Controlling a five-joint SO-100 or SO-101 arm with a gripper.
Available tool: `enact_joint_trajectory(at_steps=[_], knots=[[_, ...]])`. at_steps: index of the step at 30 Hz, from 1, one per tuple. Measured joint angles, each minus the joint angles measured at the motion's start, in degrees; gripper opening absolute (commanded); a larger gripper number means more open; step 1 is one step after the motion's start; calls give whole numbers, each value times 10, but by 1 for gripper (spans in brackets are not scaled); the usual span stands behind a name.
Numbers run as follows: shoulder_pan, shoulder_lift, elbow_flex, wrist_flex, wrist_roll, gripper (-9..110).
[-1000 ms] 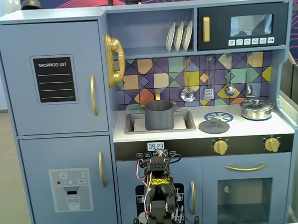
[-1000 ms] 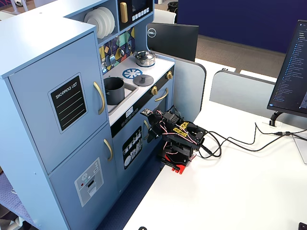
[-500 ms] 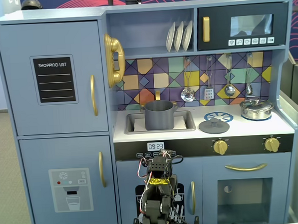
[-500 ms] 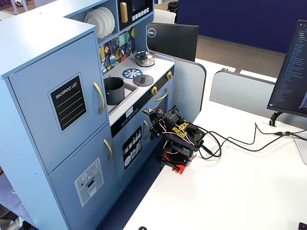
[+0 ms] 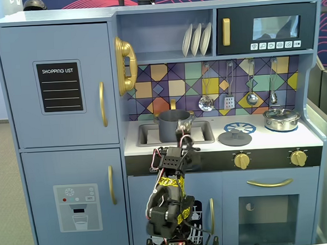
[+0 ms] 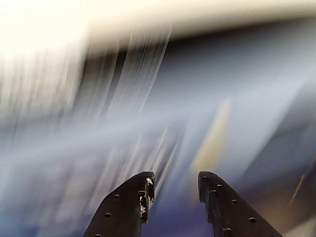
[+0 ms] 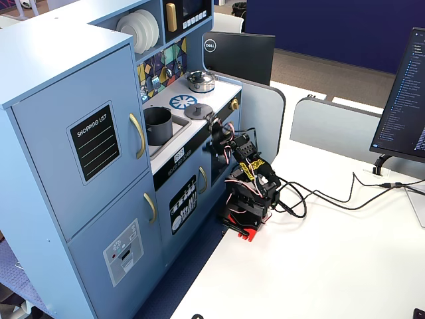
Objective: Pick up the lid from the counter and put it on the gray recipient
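I am a small black robot arm standing in front of a blue toy kitchen. My gripper (image 6: 173,185) reaches up toward the front edge of the counter (image 5: 312,139). In the wrist view my two dark fingers (image 6: 129,202) stand apart with a clear gap and nothing between them, so my hand is released and empty; everything beyond them is motion blur.

In a fixed view facing the kitchen, the lid (image 5: 234,137), a flat dark-gray disc with a small knob, lies on the counter at about two o'clock from my gripper (image 5: 184,142), apart from it. The gray recipient (image 5: 173,125) stands in the sink cut-out at about eleven o'clock, just behind my hand. In the angled fixed view, the lid (image 7: 198,111) sits beside the blue burner ring (image 7: 183,102), near my gripper (image 7: 212,121).
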Motion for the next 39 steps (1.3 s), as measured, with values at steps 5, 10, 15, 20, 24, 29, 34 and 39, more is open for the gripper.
enact_joint_trajectory(at_steps=[5,10,15,20,24,29,34,39], knots=[[69,-4,6,-187,40,0],[88,-12,66,-372,69,7],[113,-22,122,-482,93,15],[129,-59,132,-538,106,23],[139,-98,133,-561,108,25],[143,-166,129,-593,108,24],[147,-253,99,-650,99,23],[149,-343,52,-684,96,22]])
